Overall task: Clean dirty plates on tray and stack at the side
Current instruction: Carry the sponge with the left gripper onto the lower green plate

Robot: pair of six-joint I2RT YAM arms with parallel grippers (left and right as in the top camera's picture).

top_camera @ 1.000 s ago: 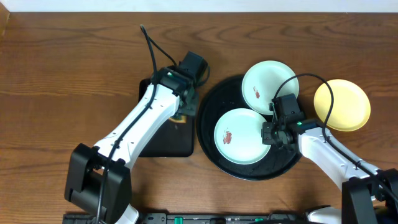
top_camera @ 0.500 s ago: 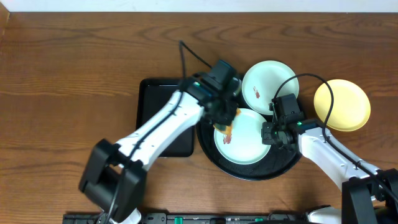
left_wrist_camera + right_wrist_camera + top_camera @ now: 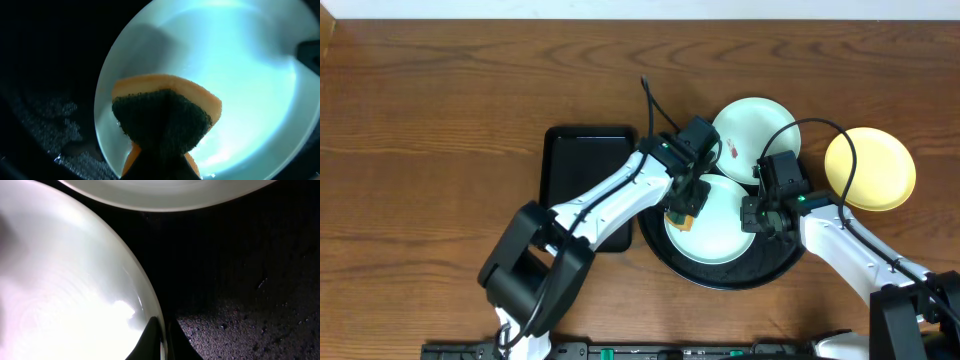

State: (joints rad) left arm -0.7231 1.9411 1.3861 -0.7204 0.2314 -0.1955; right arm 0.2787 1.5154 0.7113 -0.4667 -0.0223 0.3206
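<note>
My left tool was clamped on the sponge, dark scouring face toward the wrist camera. It hung over the left part of the near plate, which lay in the round tray. I could not tell whether the sponge touched the plate. The bare face of the plate spread away to the right, toward my right tool, which pinched the rim on the opposite side. I judged the wipe should run across toward that pinned edge, and that it was the left arm's job. The far plate, red-smeared, lay at the tray's back rim. The yellow plate sat on the tabletop to the right.
</note>
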